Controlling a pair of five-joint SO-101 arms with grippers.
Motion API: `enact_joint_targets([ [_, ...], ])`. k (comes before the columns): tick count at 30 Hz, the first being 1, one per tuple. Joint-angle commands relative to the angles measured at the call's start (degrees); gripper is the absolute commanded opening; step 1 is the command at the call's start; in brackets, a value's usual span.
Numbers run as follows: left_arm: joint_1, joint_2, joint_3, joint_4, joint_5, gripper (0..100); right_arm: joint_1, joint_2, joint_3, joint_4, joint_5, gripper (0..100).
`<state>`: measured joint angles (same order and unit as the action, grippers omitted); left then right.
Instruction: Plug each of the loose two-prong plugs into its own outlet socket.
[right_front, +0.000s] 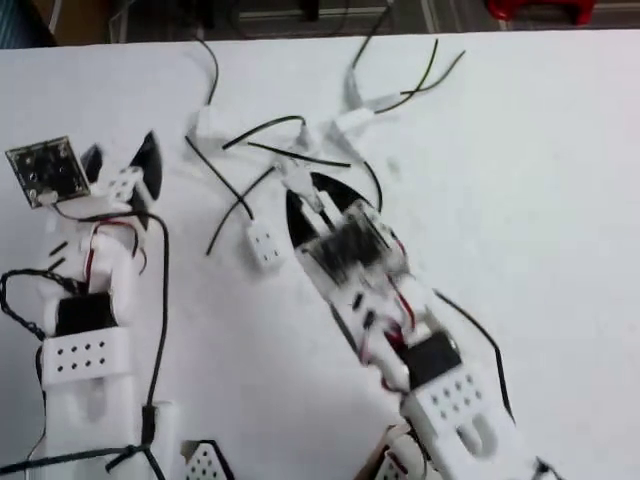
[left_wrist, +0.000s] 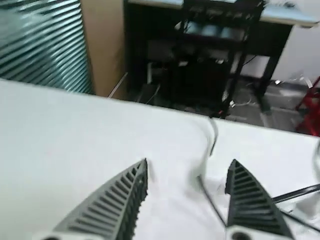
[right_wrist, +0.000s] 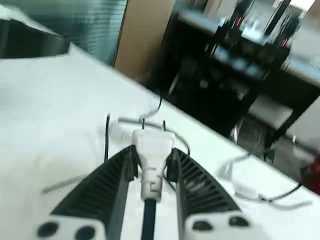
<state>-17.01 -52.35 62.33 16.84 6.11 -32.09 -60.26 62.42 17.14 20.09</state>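
Two arms stand side by side at a white table (right_front: 560, 200), seen from above with their bases nearest the camera. Just ahead of the bases, toward the table's middle, lies a white outlet socket (right_front: 263, 243) with small dark holes in its upper face.

Beside it, on its right, the right gripper (right_wrist: 150, 167) points diagonally away from its base and is clamped on a white two-prong plug (right_wrist: 150, 145). The fingers press the plug's body from both sides. Its two metal prongs point away from the wrist, and its black cable runs back between the fingers. The held plug lies apart from the outlet socket.

A little farther out, over the table's left part, the left gripper (right_front: 118, 160) hangs well apart from the right arm. Its two black toothed fingers (left_wrist: 125, 200) are spread wide and grasp nothing. A thin black cord (left_wrist: 210, 200) lies on the table just ahead of them.

Farther still, a tangle of black cables (right_front: 262, 128) spreads across the tabletop. Within it lie one loose plug (right_front: 207, 125), toward the left, and a second loose plug (right_front: 355, 120), nearer the far edge. Whether either sits in a socket cannot be told.

Farthest off, past the table's far edge, dark furniture (left_wrist: 210, 50) stands on the floor.
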Motion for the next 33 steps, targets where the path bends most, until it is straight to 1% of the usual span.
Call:
enact_joint_targets([
  [1, -4.1, -0.1, 4.8, -0.4, 0.0, 25, -2.9, 11.6, -18.7, 13.9, -2.6, 1.9],
  [4, -6.5, -0.1, 8.3, -0.4, 0.0, 25, -5.2, 17.6, -28.5, 24.2, -4.0, 1.9],
  [8, -8.2, -0.3, 11.0, -0.4, 0.0, 25, -7.0, 26.8, -40.4, 34.3, -4.0, 1.9],
  [16, -8.2, -0.5, 12.8, -0.3, 0.0, 25, -7.0, 48.0, -64.8, 55.3, -4.0, 1.9],
  [22, -8.2, -0.5, 12.9, -0.4, 0.0, 25, -7.1, 60.5, -82.6, 69.8, -3.9, 1.9],
  [27, -8.2, -0.5, 12.9, -0.4, 0.0, 25, -8.7, 72.0, -93.0, 77.7, -4.0, 1.9],
  [33, -8.2, -0.5, 13.0, -0.4, 0.0, 25, -8.8, 85.6, -101.6, 81.0, -4.0, 1.9],
])
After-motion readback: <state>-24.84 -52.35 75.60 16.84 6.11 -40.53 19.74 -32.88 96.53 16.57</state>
